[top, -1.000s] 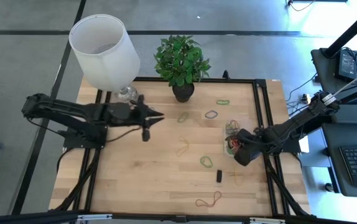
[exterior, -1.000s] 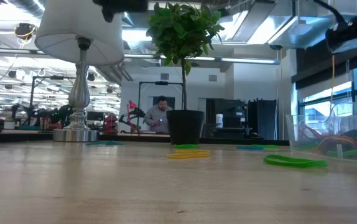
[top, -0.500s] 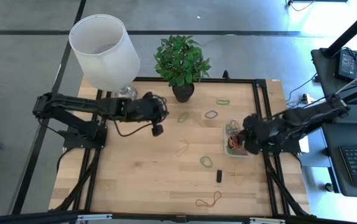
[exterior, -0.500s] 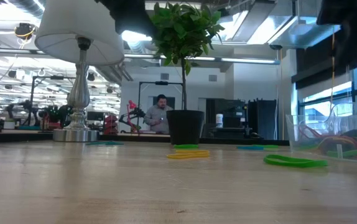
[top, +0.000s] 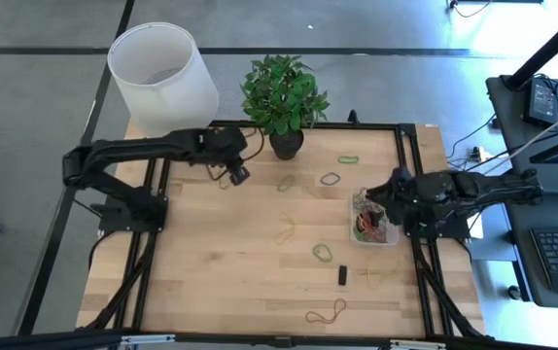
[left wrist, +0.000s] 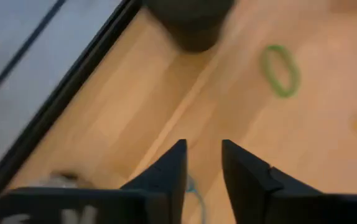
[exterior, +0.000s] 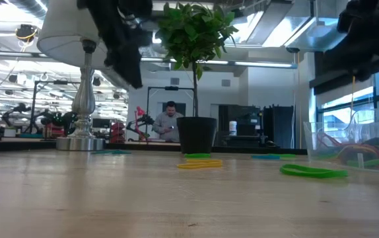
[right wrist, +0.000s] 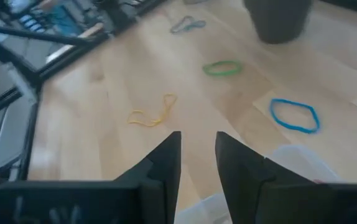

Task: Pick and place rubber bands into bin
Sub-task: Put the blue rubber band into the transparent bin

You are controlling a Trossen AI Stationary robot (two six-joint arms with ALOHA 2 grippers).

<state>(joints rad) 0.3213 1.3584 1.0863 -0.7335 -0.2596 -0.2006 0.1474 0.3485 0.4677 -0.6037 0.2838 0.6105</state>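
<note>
The clear bin [top: 393, 240] stands at the table's right edge with several rubber bands [top: 366, 226] piled inside; the low view shows its wall [exterior: 354, 142]. More bands lie flat on the wood: green [top: 348, 158], blue-grey [top: 331, 179], green [top: 286, 182], yellow [top: 286, 228], green [top: 323, 253], red-orange [top: 326, 313]. My right gripper [top: 384, 194] [right wrist: 197, 155] hovers over the bin's far end, narrowly open and empty. My left gripper [top: 237, 176] [left wrist: 203, 162] hangs near the lamp base, narrowly open, above a teal band [left wrist: 193, 185].
A potted plant [top: 284, 97] and a lamp with a white shade [top: 162, 68] stand along the far edge. A small black block [top: 342, 275] lies near the table's near right part. A black frame rail [top: 410, 185] runs beside the bin. A person sits far off [exterior: 170, 122].
My left gripper swung toward the far edge and left, ending by the lamp base, and dropped lower into the low view. My right gripper travelled from the bin's near end toward the far edge, over the bin. No band on the table shifted.
</note>
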